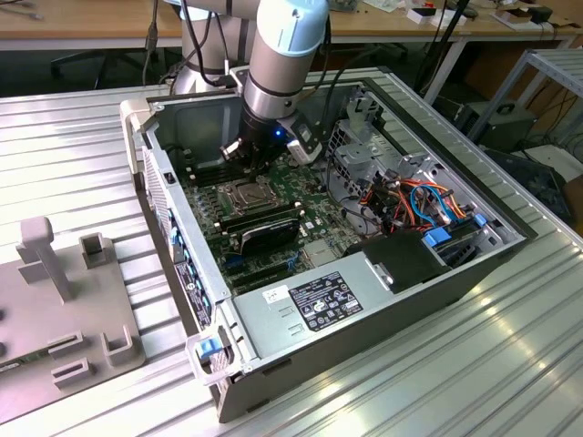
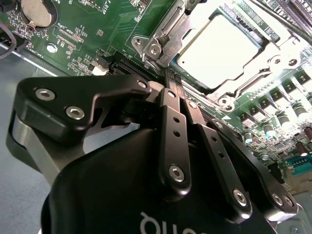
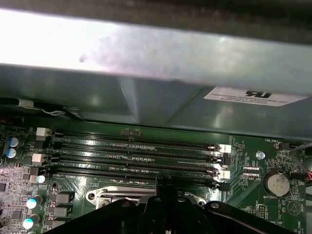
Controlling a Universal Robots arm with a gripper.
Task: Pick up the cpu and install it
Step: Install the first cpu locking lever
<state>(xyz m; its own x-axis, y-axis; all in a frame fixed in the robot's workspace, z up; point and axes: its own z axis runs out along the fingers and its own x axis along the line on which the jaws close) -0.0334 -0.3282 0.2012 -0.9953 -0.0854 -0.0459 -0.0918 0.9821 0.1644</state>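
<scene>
While the arm reaches down into the open computer case (image 1: 383, 273) on the ribbed metal surface (image 1: 510, 364):
Gripper (image 2: 168, 78): fingers pressed together, holding nothing, tips just at the socket's latch edge.
Cpu (image 2: 219, 48): seated flat in the socket frame (image 2: 161, 29) on the motherboard (image 1: 273, 228), silver top showing.
Memory slots (image 3: 136, 156): beside the socket, toward the case wall.
</scene>
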